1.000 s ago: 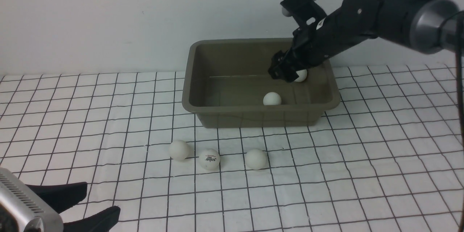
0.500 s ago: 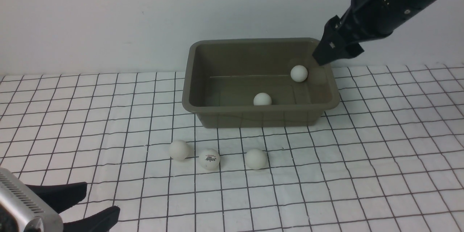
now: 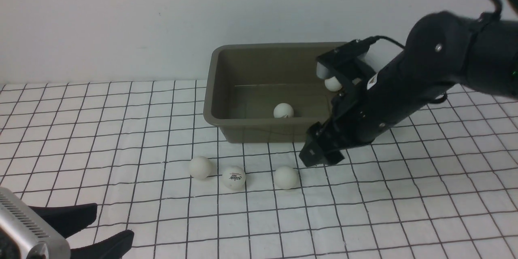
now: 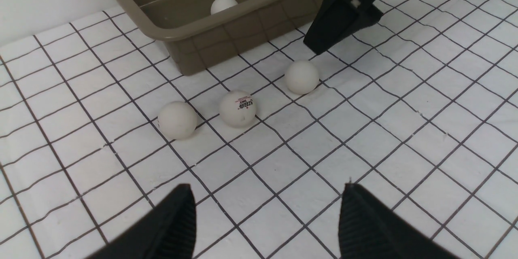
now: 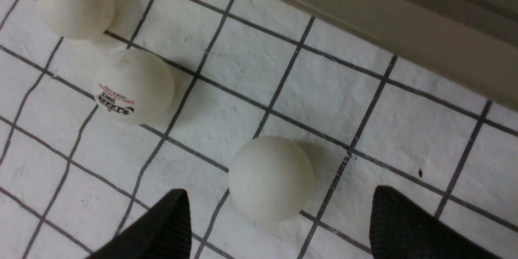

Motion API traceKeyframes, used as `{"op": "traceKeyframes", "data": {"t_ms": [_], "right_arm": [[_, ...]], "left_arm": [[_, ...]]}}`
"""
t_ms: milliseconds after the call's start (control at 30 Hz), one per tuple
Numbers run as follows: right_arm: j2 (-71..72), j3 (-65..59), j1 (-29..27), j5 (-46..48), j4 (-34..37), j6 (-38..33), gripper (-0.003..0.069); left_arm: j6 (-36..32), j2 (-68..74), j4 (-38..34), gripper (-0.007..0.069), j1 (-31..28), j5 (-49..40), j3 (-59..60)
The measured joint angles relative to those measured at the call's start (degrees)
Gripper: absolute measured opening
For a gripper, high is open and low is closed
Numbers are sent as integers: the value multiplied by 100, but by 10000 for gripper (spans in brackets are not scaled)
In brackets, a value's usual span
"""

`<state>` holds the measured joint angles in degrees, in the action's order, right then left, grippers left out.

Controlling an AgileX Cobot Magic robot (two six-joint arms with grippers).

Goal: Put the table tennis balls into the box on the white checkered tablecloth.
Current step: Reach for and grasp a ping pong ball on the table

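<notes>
The olive-brown box (image 3: 210, 101) stands at the back of the white checkered tablecloth (image 3: 404, 190). Two table tennis balls lie inside it, one near the front wall (image 3: 283, 110) and one at the right end (image 3: 332, 84). Three more sit in a row on the cloth in front: a plain ball (image 3: 200, 167), a printed one (image 3: 234, 177) and another plain one (image 3: 286, 177). My right gripper (image 3: 319, 158) hangs open just right of that last ball (image 5: 270, 179), which lies on the cloth between and just ahead of its fingertips. My left gripper (image 3: 113, 221) stays open and empty at the near left.
A white wall rises right behind the box. My right arm (image 3: 404, 85) reaches across the box's front right corner. In the left wrist view the right gripper's fingers (image 4: 340, 20) show beside the box (image 4: 178, 34).
My right gripper let go of a ball in the box, rose out to the right, then came down in front of the box beside the rightmost ball on the cloth. The front ball in the box rolled left.
</notes>
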<state>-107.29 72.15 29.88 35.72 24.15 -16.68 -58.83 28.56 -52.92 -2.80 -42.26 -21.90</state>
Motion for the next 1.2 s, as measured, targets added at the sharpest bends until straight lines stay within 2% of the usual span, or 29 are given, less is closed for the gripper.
{"op": "traceKeyframes", "data": {"t_ms": [533, 1200], "right_arm": [[-510, 0, 64, -313, 817, -934, 533], [-858, 0, 64, -579, 1175, -1156, 533]], "left_arm": [[0, 0, 0, 429, 0, 0, 0], [11, 0, 0, 429, 0, -5, 0]]}}
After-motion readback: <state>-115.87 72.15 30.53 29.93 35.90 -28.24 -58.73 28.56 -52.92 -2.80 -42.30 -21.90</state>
